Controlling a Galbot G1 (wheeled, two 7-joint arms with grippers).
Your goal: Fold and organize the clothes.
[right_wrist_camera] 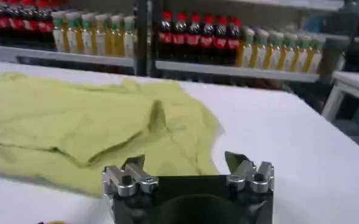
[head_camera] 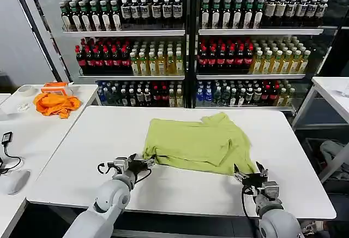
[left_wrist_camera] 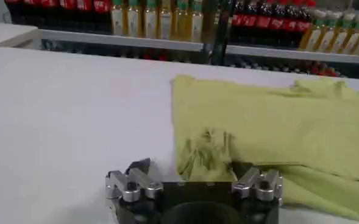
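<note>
The light yellow-green short-sleeved cotton T-shirt [head_camera: 199,142] lies partly folded on the white rectangular counter [head_camera: 82,156], a little toward its right half and closer to the far edge than the near one. The cloth looks soft and matte, with a doubled layer along its near side and a small puckered bunch at the near left corner [left_wrist_camera: 203,149]. A sleeve or collar flap rises at the far edge.

The left hand [head_camera: 143,162] sits low on the counter at the shirt's near left corner, fingers apart, one finger touching or just under the bunched hem. The right hand [head_camera: 251,171] rests at the near right corner with its fingers apart as well, straddling the edge of the fabric but not closed on it.

The risk from here, as I judge it, is an uneven pick: thin cotton slips easily, so either hand may pinch only the top layer and pull the fold open, or close on air beside the hem. If one corner lifts and the other does not, the shirt would skew and wrinkle.

A crumpled bright orange cloth [head_camera: 55,103] lies on a separate side table [head_camera: 32,134] to the left, and shelves of bottled drinks [head_camera: 180,36] stand behind.
</note>
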